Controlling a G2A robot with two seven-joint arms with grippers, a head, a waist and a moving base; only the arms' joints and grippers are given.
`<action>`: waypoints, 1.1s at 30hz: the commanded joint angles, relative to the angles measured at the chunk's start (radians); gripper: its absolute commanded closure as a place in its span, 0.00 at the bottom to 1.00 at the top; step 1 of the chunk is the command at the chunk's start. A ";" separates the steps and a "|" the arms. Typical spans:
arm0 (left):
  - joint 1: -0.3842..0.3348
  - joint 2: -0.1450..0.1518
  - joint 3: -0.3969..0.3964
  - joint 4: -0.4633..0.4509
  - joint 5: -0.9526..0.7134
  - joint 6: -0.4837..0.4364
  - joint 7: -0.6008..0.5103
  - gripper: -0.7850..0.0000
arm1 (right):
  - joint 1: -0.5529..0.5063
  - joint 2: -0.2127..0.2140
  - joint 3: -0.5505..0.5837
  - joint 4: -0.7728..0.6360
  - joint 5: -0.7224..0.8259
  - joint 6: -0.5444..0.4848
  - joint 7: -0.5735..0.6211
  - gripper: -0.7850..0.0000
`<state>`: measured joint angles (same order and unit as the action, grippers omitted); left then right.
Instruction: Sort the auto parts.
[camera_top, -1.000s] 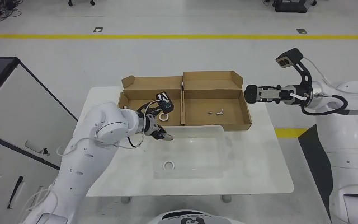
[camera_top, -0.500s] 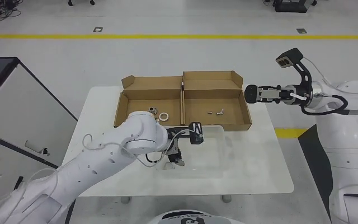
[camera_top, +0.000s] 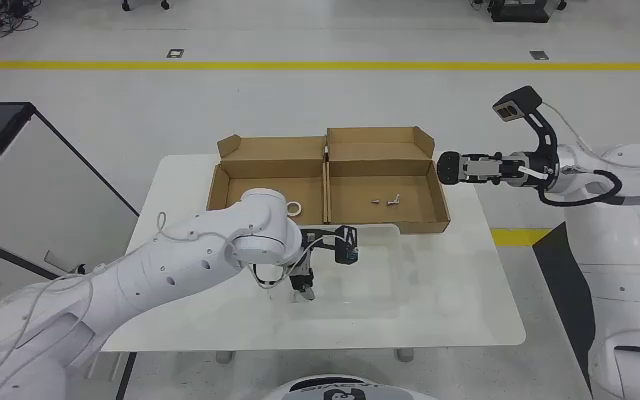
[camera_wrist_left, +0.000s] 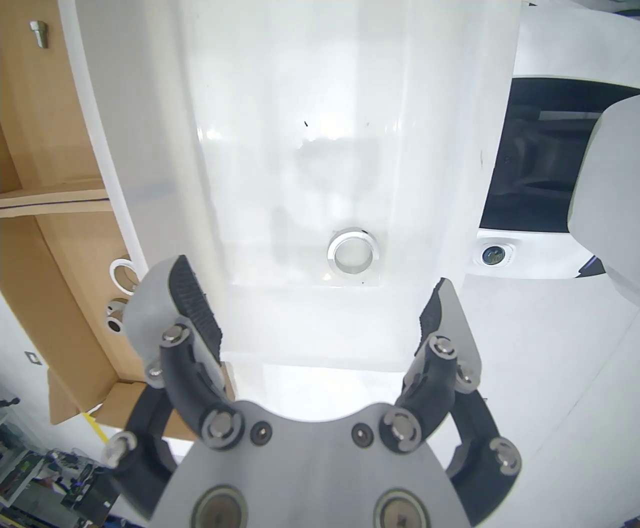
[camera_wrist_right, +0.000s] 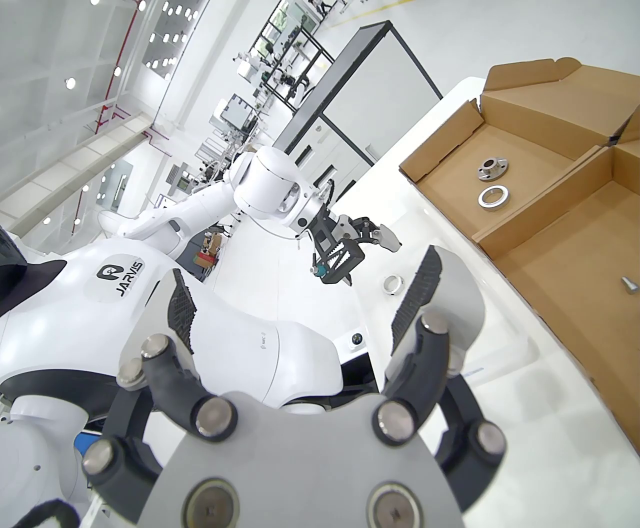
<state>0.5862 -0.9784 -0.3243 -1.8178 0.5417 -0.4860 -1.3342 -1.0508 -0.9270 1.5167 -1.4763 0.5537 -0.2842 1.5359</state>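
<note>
One arm on the move, top view: the left gripper (camera_top: 300, 286) has swung from the far left edge of the clear plastic bin (camera_top: 375, 280), beside the left brown cardboard box (camera_top: 262, 190), to a spot over the left part of the bin.
Other arm, top view: the right gripper (camera_top: 447, 167) keeps its place just off the right end of the right brown cardboard box (camera_top: 385, 185).
Sorted so far, top view: a pale flat ring (camera_top: 294, 207) lies in the left box and small grey bolts (camera_top: 385, 197) in the right one, as before.
Left gripper, left wrist view: the fingers are spread wide with nothing between them.
Task part, left wrist view: the silver metal ring (camera_wrist_left: 353, 251) lies flat on the bin floor, just beyond the fingertips and untouched.
Meaning: the approach looks finished. Descent and closing remain. The ring probably belongs in the left box beside the flanged metal hub (camera_wrist_left: 116, 320).
Right gripper, right wrist view: the fingers are apart and empty, well away from the bin.
Surface, right wrist view: the glossy white table (camera_wrist_right: 525, 410) carries the bin and both boxes.
Room, right wrist view: a bright white hall with ceiling lights, benches far off, and a black-framed panel (camera_wrist_right: 350, 90) past the table's left end.
</note>
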 joint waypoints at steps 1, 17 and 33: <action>-0.011 0.000 0.017 0.012 -0.006 0.009 -0.009 0.15 | 0.000 0.000 0.000 0.000 0.000 0.000 0.000 0.00; -0.035 -0.018 0.096 0.095 -0.031 0.014 -0.014 0.48 | 0.000 0.000 0.000 0.000 0.000 0.000 0.000 0.00; -0.021 -0.084 0.154 0.173 -0.004 0.041 -0.041 0.50 | 0.000 0.000 0.000 0.000 0.000 0.000 0.000 0.00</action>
<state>0.5631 -1.0571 -0.1700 -1.6509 0.5356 -0.4459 -1.3743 -1.0508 -0.9270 1.5167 -1.4763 0.5537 -0.2842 1.5359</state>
